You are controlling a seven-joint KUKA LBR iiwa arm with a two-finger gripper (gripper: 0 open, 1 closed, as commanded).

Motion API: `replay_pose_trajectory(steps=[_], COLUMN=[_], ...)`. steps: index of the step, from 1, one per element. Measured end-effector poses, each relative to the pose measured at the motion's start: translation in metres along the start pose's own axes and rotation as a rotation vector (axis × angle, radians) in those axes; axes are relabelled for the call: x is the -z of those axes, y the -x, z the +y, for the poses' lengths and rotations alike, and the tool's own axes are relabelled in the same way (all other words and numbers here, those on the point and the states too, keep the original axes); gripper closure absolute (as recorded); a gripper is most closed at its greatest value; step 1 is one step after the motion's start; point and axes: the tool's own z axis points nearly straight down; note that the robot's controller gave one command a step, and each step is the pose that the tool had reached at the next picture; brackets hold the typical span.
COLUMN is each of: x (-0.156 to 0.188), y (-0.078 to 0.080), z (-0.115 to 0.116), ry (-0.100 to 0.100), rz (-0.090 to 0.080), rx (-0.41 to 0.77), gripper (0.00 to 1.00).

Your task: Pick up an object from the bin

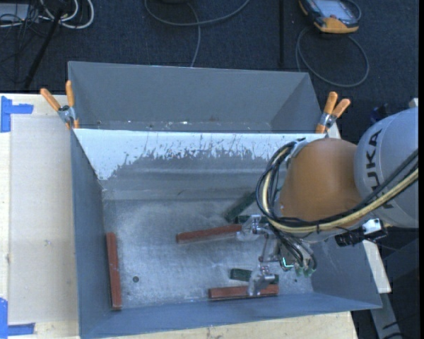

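The gripper (263, 280) is largely masked by the wrist hardware, the orange cover (318, 179) and the looped cables (268, 189). Whether it is released or clenched cannot be determined, and no object is seen held in it. It stands low in the grey bin (198, 119), over the right end of a flat brown strip (230, 292) that lies on the floor close to the near wall. The right end of this strip is partly covered by the gripper. The long axis of the strip runs left to right, nearly parallel to the near wall. A small dark green piece (239, 274) lies just above the strip, left of the gripper. A second brown strip (205, 236) lies mid-floor, tilted slightly, its right end hidden under the wrist. A dark green object (239, 207) is partly cut off by the cables. A third brown strip (113, 270) lies along the left wall.
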Motion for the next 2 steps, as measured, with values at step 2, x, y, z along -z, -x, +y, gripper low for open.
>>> replay_pose_trajectory(steps=[2], x=[-0.043], y=[-0.002], z=[-0.004], ry=[-0.001], rz=[-0.009], rx=[0.098], gripper=[0.00])
